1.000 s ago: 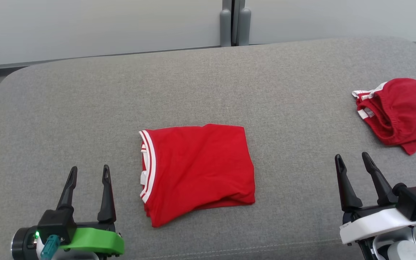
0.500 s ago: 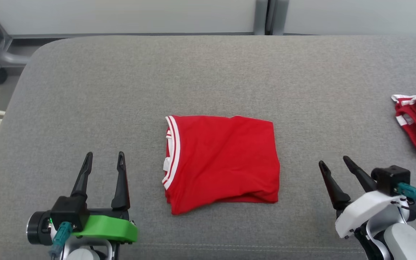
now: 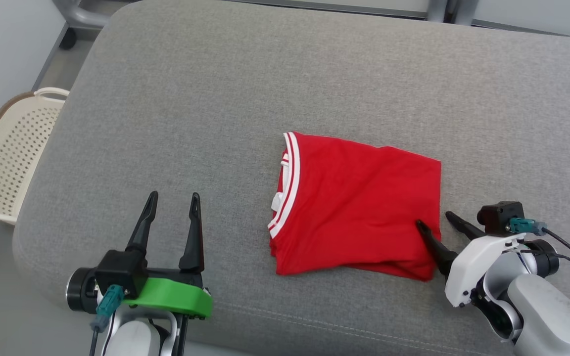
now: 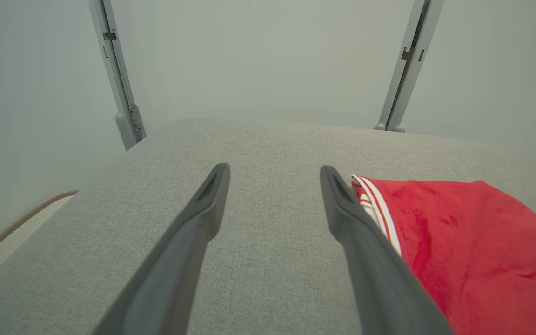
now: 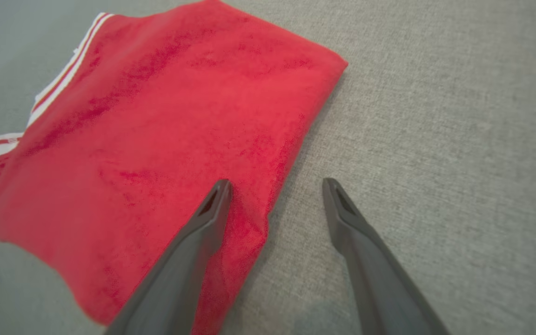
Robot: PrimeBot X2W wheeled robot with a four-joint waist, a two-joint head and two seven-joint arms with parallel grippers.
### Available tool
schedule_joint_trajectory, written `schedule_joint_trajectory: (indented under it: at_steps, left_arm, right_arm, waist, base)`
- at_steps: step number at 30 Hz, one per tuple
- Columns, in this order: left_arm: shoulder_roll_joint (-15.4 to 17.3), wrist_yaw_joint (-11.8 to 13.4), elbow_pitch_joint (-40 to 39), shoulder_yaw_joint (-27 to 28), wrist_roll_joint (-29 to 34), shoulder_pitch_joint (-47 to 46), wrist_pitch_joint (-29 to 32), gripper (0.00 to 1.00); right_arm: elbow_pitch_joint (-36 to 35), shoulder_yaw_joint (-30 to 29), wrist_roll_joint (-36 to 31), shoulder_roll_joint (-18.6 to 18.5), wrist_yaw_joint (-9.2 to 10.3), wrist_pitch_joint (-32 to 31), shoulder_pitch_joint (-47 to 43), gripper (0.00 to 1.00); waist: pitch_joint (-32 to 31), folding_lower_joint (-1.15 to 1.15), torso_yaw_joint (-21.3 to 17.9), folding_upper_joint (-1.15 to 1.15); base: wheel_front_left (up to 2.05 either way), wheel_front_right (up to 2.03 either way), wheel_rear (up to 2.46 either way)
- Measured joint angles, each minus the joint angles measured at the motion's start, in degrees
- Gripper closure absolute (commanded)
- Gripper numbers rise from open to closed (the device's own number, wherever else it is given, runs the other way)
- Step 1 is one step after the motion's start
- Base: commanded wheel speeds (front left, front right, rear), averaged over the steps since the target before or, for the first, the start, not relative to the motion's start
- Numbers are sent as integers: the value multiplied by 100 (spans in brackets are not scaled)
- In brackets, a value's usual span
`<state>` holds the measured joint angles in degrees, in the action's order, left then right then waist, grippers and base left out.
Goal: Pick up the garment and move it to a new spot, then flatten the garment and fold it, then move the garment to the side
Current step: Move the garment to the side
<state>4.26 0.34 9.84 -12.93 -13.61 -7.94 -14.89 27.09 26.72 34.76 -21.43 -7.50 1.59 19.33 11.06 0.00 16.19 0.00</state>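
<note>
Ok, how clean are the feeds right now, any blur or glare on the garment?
Head view: sharp, evenly lit, no glare on the garment. Right wrist view: garment soft, slightly blurred, thin shadow along its edge. Left wrist view: cushion crisp, wall hazy.

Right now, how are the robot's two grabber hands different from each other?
The left gripper has a green base; the right gripper has a white one. The left gripper is over bare gray cushion, apart from the folded red shirt; the right gripper straddles the shirt's edge, one finger over the cloth. The left points straight ahead; the right leans toward the shirt. Both are open, with two long dark fingers.
</note>
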Motion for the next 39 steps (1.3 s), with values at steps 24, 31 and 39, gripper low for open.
schedule_joint_trajectory:
  at_steps: [24, 31, 39]
  left_arm:
    - [25, -34, -233, 322, 170, 8, -13, 0]
    - [185, -81, -297, 322, 267, -104, -14, 0]
    - [274, -92, -357, 253, 315, -258, 22, 0]
  right_arm:
    - [-187, 323, 94, -163, -4, 579, 164, 100]
    - [-276, -147, 21, -133, -3, 659, -110, 100]
    - [-309, -513, -154, -190, -3, 734, -258, 100]
  waist:
    - [139, 0, -625, 0]
    - [187, 0, -1396, 0]
    - [314, 0, -2282, 0]
  base:
    - [0, 0, 0]
    - [0, 0, 0]
    - [0, 0, 0]
